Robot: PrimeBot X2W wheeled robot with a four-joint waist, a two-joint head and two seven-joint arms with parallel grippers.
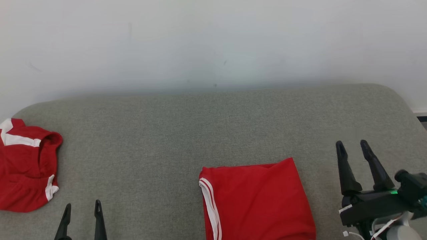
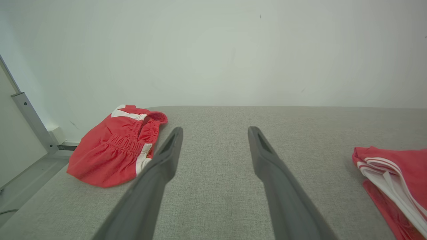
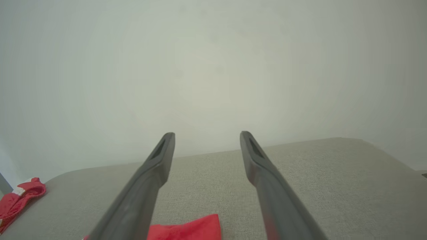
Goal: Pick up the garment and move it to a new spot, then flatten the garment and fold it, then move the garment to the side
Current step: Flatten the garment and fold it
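In the head view, a grey padded surface [image 1: 186, 126] runs up to a pale wall [image 1: 213, 40]. The red garment [image 1: 257, 200] with white stripes lies folded flat at the near edge, right of the middle. A pair of crumpled red shorts [image 1: 26, 166] sits at the far left edge, well apart from it. The left gripper [image 1: 82, 207] shows at the near left with its fingers apart and empty. The right gripper [image 1: 351, 145] stands to the right of the garment, near it but not touching, fingers also spread and holding nothing.

In the left wrist view, the left gripper [image 2: 216, 132] hangs spread above bare padding, with the shorts [image 2: 116, 150] to its left and the garment [image 2: 393, 180] at the right edge.

In the right wrist view, the right gripper [image 3: 206, 136] is parted, a corner of the garment [image 3: 186, 230] lies low between its fingers, and the shorts [image 3: 16, 200] are far to the left.
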